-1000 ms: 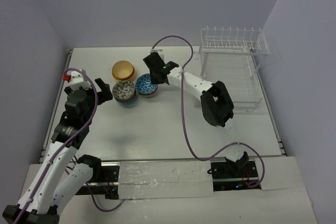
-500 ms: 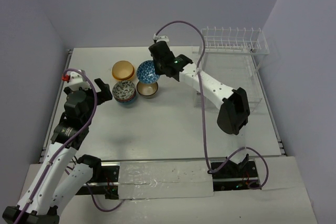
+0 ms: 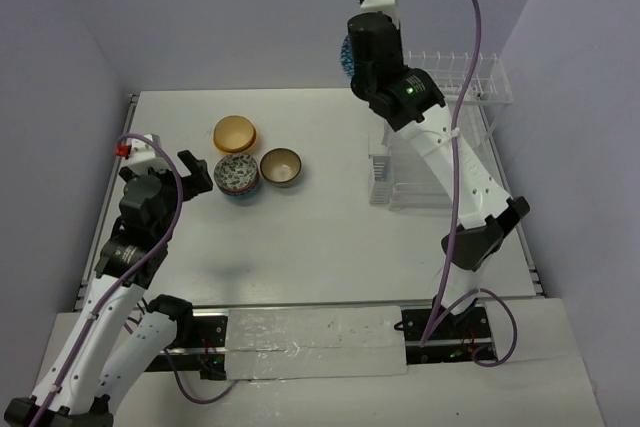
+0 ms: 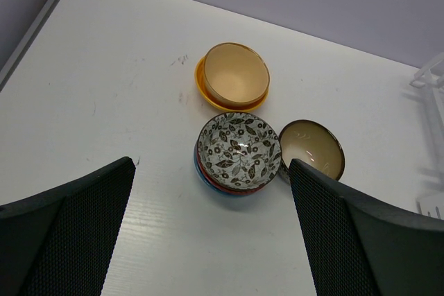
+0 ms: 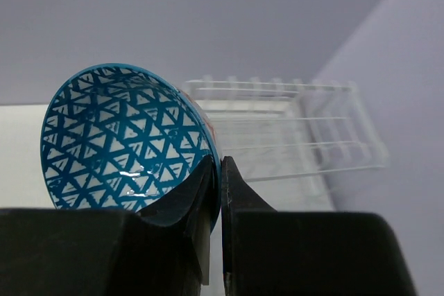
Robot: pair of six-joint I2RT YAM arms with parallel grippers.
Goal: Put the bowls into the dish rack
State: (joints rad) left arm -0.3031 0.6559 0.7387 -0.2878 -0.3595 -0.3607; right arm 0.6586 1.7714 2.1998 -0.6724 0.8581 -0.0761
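Pinching the blue bowl (image 5: 118, 136), the right pincer (image 5: 220, 171) is almost closed.

R arm high, R gripper (image 5: 220, 171) clamped; L gripper (image 4: 210, 171) wide open.
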